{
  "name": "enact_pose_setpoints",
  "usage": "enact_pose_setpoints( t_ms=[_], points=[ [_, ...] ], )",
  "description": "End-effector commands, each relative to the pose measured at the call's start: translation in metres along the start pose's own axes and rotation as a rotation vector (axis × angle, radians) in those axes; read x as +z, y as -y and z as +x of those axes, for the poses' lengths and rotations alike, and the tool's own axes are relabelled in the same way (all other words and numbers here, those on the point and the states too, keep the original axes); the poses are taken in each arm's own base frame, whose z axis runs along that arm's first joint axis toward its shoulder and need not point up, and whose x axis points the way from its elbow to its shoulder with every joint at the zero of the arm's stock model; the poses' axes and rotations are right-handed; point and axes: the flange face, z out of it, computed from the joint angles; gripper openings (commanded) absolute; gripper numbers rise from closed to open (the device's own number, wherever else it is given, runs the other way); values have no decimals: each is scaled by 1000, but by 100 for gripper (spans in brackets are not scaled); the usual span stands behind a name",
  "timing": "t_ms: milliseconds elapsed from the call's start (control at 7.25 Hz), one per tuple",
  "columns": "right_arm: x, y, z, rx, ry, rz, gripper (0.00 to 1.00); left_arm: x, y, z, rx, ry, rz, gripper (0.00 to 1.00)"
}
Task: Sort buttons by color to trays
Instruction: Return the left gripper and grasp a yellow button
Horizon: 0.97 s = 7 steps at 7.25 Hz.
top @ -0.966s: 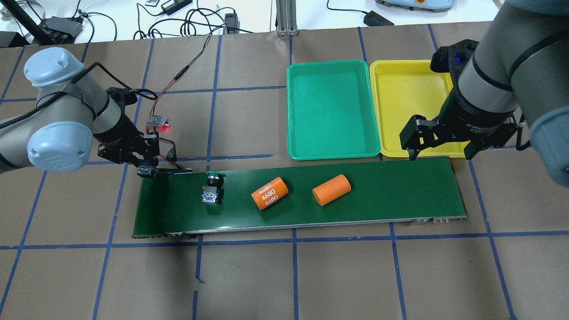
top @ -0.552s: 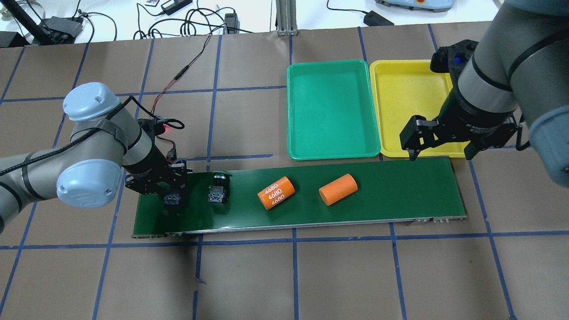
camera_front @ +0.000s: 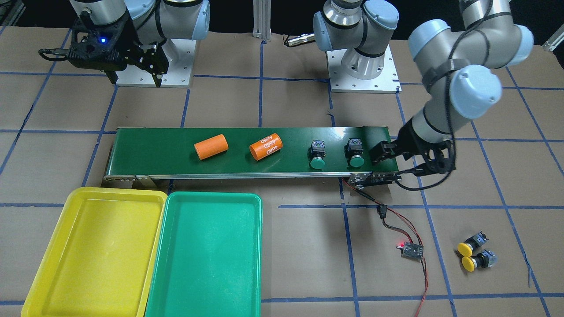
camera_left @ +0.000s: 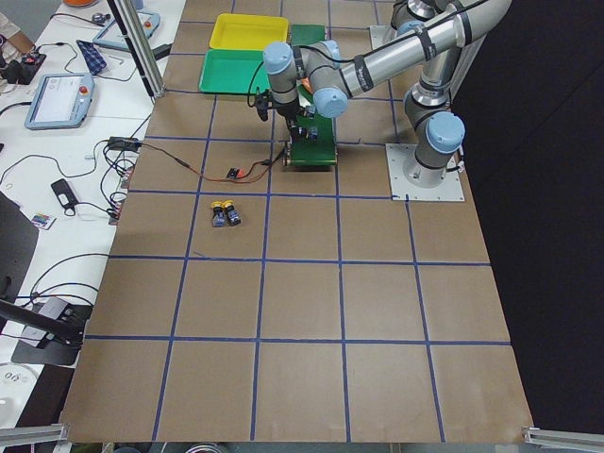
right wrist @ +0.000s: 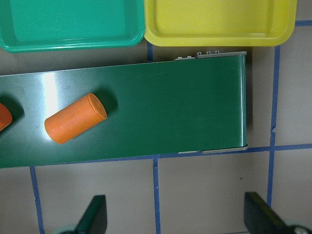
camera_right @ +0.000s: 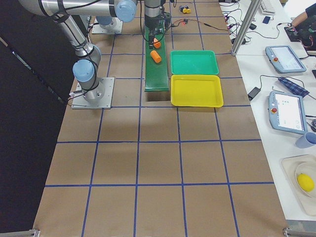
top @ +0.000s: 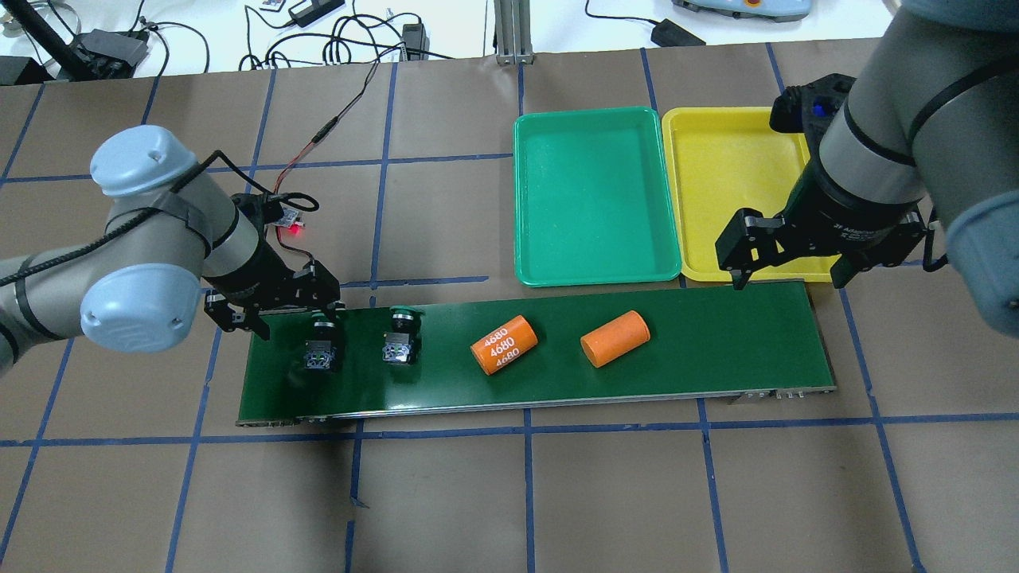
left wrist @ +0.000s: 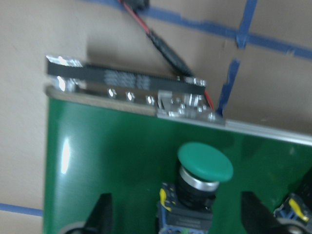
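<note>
Two green buttons (top: pixel 322 351) (top: pixel 400 343) lie on the left end of the dark-green belt (top: pixel 716 342); the front view shows both (camera_front: pixel 317 155) (camera_front: pixel 354 154). My left gripper (top: pixel 293 314) hangs open just above the leftmost one, which sits between the fingers (left wrist: pixel 101 214) in the wrist view, untouched (left wrist: pixel 204 163). Two yellow buttons (camera_front: pixel 469 245) (camera_front: pixel 476 261) lie on the table off the belt. The green tray (top: pixel 597 195) and yellow tray (top: pixel 724 183) hold nothing. My right gripper (top: pixel 788 270) hovers open over the belt's right end.
Two orange cylinders (top: pixel 503 344) (top: pixel 614 338) lie on the middle of the belt. A small circuit board with a red light (camera_front: pixel 412 249) and its wires sit beside the belt's left end. Cables and devices lie along the far table edge.
The left gripper carried a second green button onto the belt's left end, let it go and pulled back, open. The first button and both cylinders drifted right. The right arm stayed put.
</note>
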Motion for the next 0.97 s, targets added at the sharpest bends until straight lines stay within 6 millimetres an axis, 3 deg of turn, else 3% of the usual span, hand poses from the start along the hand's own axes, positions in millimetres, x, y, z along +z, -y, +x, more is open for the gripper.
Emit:
enact_pose_setpoints(
  t_ms=[0, 138, 414, 552, 690, 828],
  points=[
    [0, 0, 0, -2, 0, 0, 100, -13, 92, -82, 64, -19, -1, 100],
    [0, 0, 0, 1, 0, 0, 100, -9, 130, -103, 165, -18, 11, 100],
    [0, 0, 0, 1, 0, 0, 100, 13, 185, -144, 387, 85, -37, 100],
    [1, 1, 0, -6, -3, 0, 100, 27, 199, -169, 536, 82, -51, 100],
    [1, 1, 0, -8, 0, -2, 100, 54, 203, -186, 656, 53, -86, 100],
    [1, 1, 0, -11, -1, 0, 100, 68, 206, -191, 737, 38, -106, 100]
  ],
)
